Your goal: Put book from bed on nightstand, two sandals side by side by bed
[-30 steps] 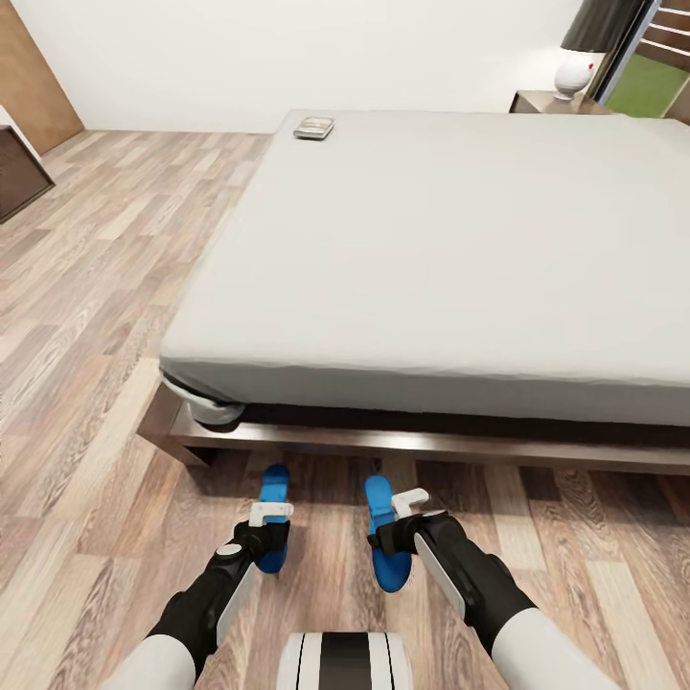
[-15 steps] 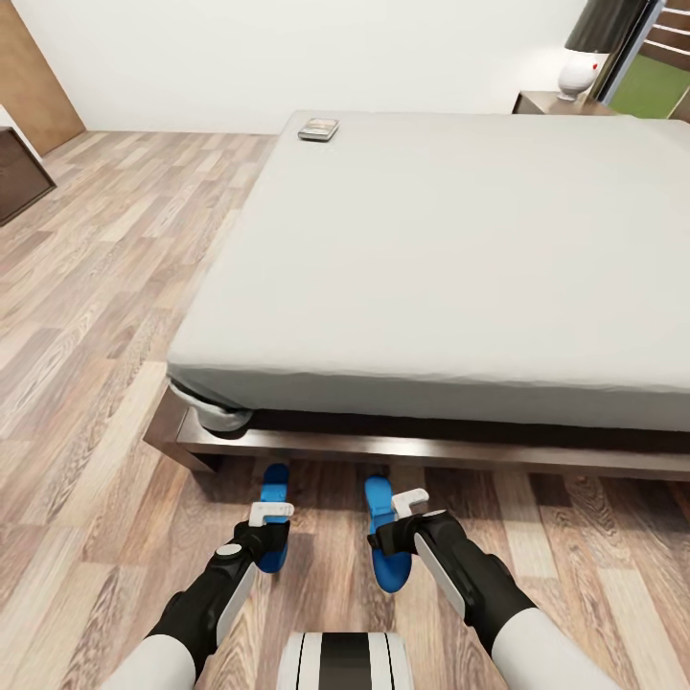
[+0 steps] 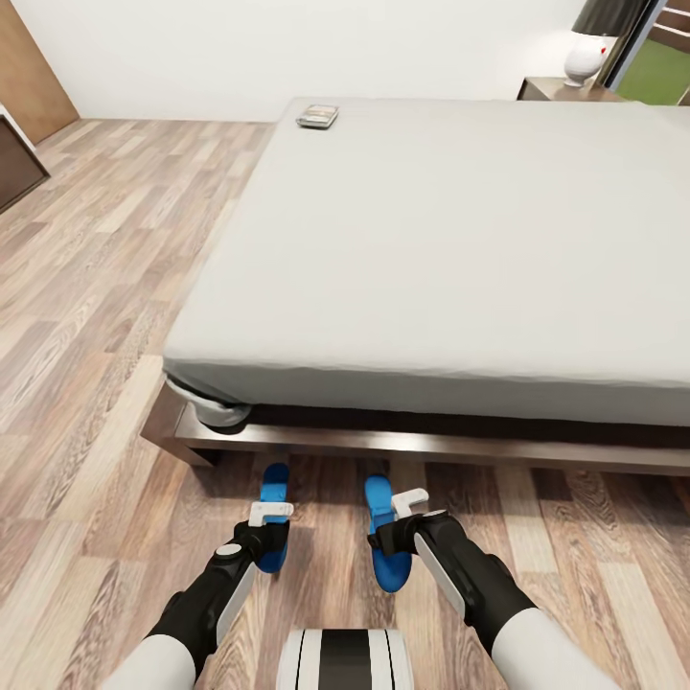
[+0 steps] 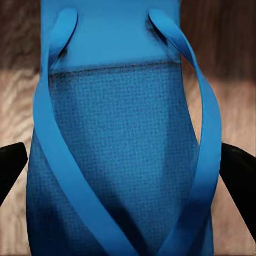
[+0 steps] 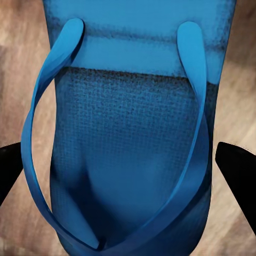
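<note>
- Nearest you, your left gripper (image 3: 268, 537) carries the left sandal (image 3: 274, 517) and your right gripper (image 3: 395, 535) carries the right sandal (image 3: 385, 537). In each wrist view the dark fingers (image 4: 12, 165) sit at the two outer edges of the sole, so each looks clamped across its sandal's width.
- Both sandals point heel-first at the bed (image 3: 450, 240), roughly parallel, with a plank-wide gap of floor (image 3: 86, 316) between them. I judge the step in hand to be the set-down: lower both arms evenly until the soles lie flat, keep the heels level with each other, and let go only then, so neither one tips or twists.
- If you want them closer, bring the two together before lowering; they are near the dark wooden frame (image 3: 383, 443) already.
- The sandals are bright blue flip-flops with a textured footbed and a V of smooth straps (image 5: 37, 117).
- Farther off, the book (image 3: 317, 117) lies flat at the far left corner of the white mattress, small with a grey cover.
- Beyond the far right corner stands the nightstand (image 3: 565, 90) with a white lamp (image 3: 586, 59) on it.
</note>
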